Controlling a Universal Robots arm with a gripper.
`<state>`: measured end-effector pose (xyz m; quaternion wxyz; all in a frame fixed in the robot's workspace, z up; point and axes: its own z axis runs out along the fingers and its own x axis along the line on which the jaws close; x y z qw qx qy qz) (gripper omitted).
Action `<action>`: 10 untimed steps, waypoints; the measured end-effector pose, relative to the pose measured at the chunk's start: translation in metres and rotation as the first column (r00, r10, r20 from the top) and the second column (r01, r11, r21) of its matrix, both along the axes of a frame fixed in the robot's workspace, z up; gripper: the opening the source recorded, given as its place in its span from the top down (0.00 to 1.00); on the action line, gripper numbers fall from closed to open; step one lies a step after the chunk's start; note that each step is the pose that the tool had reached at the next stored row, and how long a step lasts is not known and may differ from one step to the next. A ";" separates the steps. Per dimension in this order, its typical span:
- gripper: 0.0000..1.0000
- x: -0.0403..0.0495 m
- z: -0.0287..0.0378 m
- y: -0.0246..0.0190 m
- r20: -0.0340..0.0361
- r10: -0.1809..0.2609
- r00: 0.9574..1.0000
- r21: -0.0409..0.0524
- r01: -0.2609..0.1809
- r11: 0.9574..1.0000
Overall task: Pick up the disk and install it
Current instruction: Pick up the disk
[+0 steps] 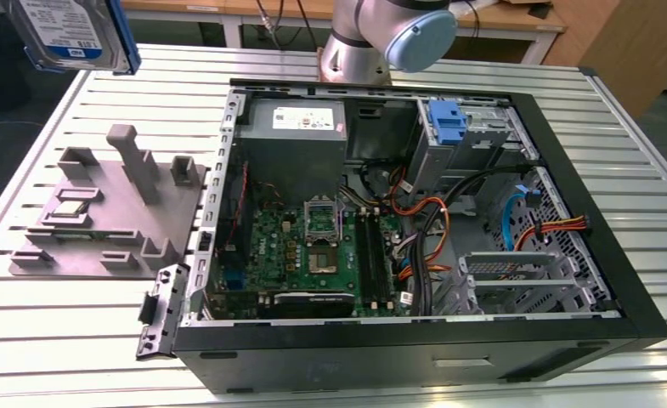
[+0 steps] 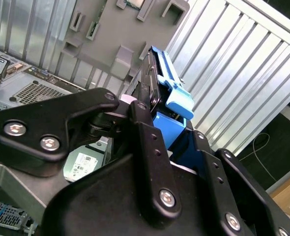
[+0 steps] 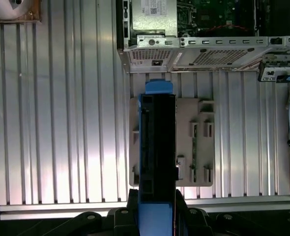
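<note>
Hand (image 2: pixel 167 123) clenched on the disk (image 1: pixel 70 34), gripping across its blue carrier (image 2: pixel 177 98). Disk hangs high at the exterior view's far left, over the grey fixture (image 1: pixel 106 212) on the counter (image 1: pixel 61 340), well apart from the open computer case (image 1: pixel 424 340). Height clears the fixture posts, I judge.

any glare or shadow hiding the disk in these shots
First wrist view: glare streaks across the table, the disk edge-on and dark; second wrist view: the table behind it shines bright; exterior view: even light, no glare on its label.
</note>
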<state>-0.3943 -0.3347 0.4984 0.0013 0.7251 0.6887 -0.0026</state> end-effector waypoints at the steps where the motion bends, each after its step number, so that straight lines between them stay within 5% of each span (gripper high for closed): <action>1: 0.64 0.0001 0.0000 -0.0012 0.000 0.000 1.000 -0.001 0.000 1.000; 7: 0.64 0.0001 0.0000 -0.0116 0.000 0.000 1.000 -0.011 0.000 1.000; 10: 0.64 0.0026 0.0000 -0.0125 0.000 0.000 1.000 -0.013 0.000 1.000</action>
